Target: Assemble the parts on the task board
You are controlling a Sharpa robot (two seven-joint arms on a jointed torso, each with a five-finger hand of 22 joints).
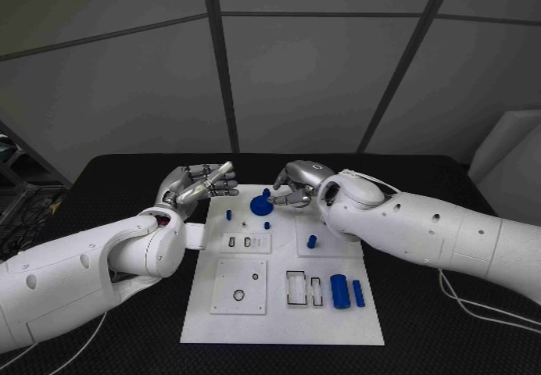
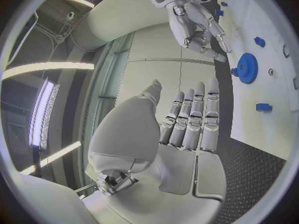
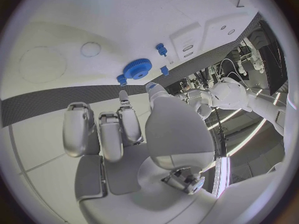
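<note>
Two empty hands, left hand (image 1: 201,186) spread, right hand (image 1: 295,185) curled, over white task board (image 1: 282,320), black table (image 1: 112,176).

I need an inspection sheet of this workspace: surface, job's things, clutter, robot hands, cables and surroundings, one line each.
Surface: black table.
Job's things: white task board with blue gear at far end, blue cylinders near right.
Clutter: nothing seen.
Robot hands: left robot hand open, fingers extended; right robot hand empty, fingers curled beside the gear.
Cables: white cable on table under right arm.
Surroundings: grey panelled wall.
</note>
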